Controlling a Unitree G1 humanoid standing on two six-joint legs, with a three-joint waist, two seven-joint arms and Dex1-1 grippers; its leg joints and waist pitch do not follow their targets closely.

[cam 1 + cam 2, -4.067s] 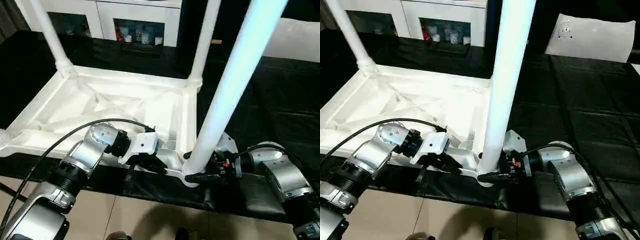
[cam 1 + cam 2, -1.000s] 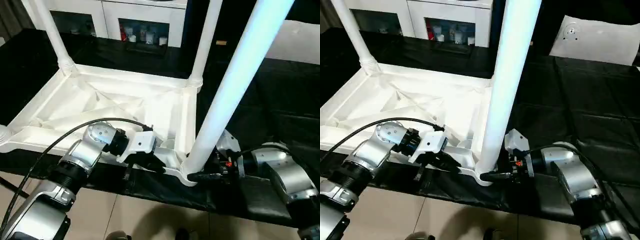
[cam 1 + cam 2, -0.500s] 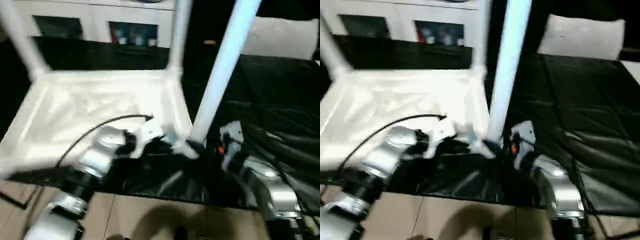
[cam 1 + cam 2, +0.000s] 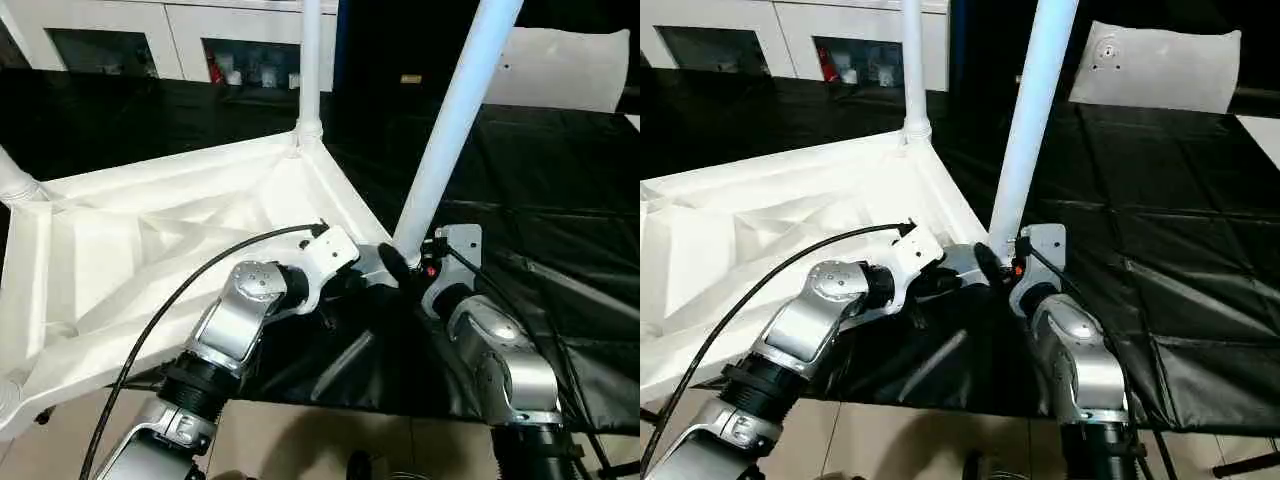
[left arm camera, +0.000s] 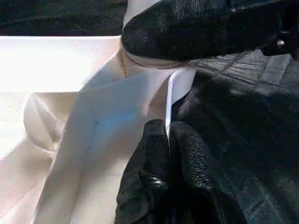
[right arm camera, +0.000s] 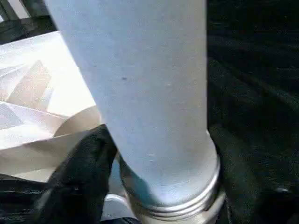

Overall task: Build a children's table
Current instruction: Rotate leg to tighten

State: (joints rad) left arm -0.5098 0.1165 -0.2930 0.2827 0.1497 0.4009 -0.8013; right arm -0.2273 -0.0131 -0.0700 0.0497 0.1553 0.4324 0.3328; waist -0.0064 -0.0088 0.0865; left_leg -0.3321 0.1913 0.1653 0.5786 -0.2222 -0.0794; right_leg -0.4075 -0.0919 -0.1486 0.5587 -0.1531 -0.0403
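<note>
Item one, the children's table point(image 4: 150, 250): you have it lying upside down on the black-covered desk point(image 4: 560, 200), ribbed underside facing up, its near corner turned toward the robot. Legs rise from the corner sockets: a far leg point(image 4: 309, 70), another at the left corner point(image 4: 15, 178), and the near leg point(image 4: 455, 120), which matters now.

Item two, the near leg: its long axis runs almost upright, leaning slightly up and to the right, with its foot seated at the table's near corner directly between both arms. In the right wrist view the leg point(image 6: 149, 93) has its ringed base collar low in front of that camera.

Item three, the right claw point(image 4: 400, 265): it sits at the base of the near leg, one black finger point(image 6: 79, 172) against the leg's side. You cannot tell from these pictures whether it is clamped on the leg or merely around it.

Item four, the left claw point(image 5: 169, 140): fingers pressed together, pinching the thin edge of the table's rim just beside the same corner socket. Both arms are equally close to the joint; any further seating of the leg would run down along its axis.

Item five, surroundings: a white cabinet point(image 4: 180, 35) with glass doors behind the desk, tiled floor point(image 4: 300, 440) below.
</note>
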